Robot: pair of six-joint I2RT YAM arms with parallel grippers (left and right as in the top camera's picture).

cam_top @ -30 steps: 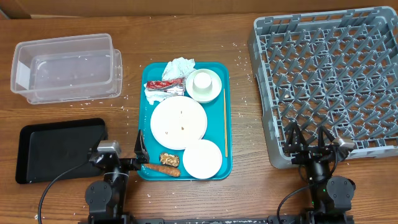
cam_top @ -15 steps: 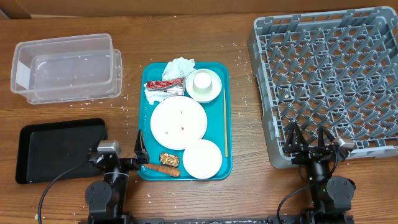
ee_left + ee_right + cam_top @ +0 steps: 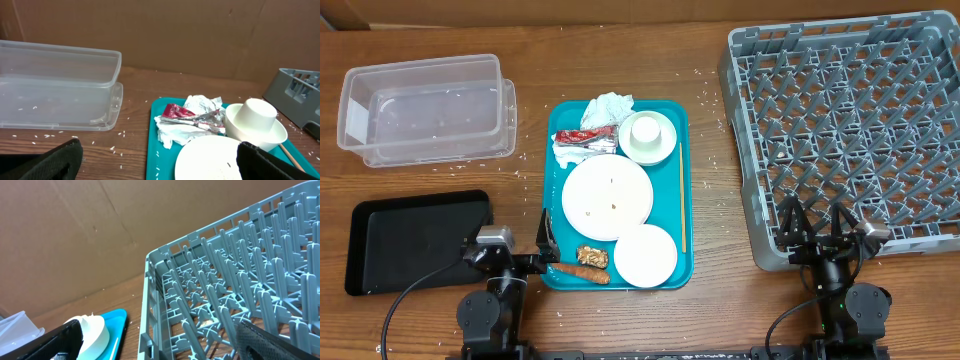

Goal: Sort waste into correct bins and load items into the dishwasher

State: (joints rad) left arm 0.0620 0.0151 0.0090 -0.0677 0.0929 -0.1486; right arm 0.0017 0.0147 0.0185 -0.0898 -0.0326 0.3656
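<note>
On the teal tray (image 3: 672, 190) lie crumpled white tissue (image 3: 608, 105), a red-and-silver wrapper (image 3: 586, 135), an upturned cup (image 3: 645, 131) in a bowl (image 3: 663, 147), a flat plate (image 3: 607, 197), a second bowl (image 3: 645, 255), a carrot piece (image 3: 579, 270) and a brown chunk (image 3: 592, 255). Rice grains (image 3: 712, 158) are scattered on the table. The clear tub (image 3: 427, 108) and black tray (image 3: 415, 239) are at left, the grey dish rack (image 3: 850, 130) at right. My left gripper (image 3: 542, 238) is open at the teal tray's near left corner. My right gripper (image 3: 818, 222) is open at the rack's near edge. The wrapper (image 3: 186, 114) and cup (image 3: 257, 115) also show in the left wrist view.
A thin wooden stick (image 3: 681, 195) lies along the teal tray's right side. A brown cardboard wall (image 3: 190, 35) stands behind the table. The rack's corner (image 3: 157, 280) fills the right wrist view.
</note>
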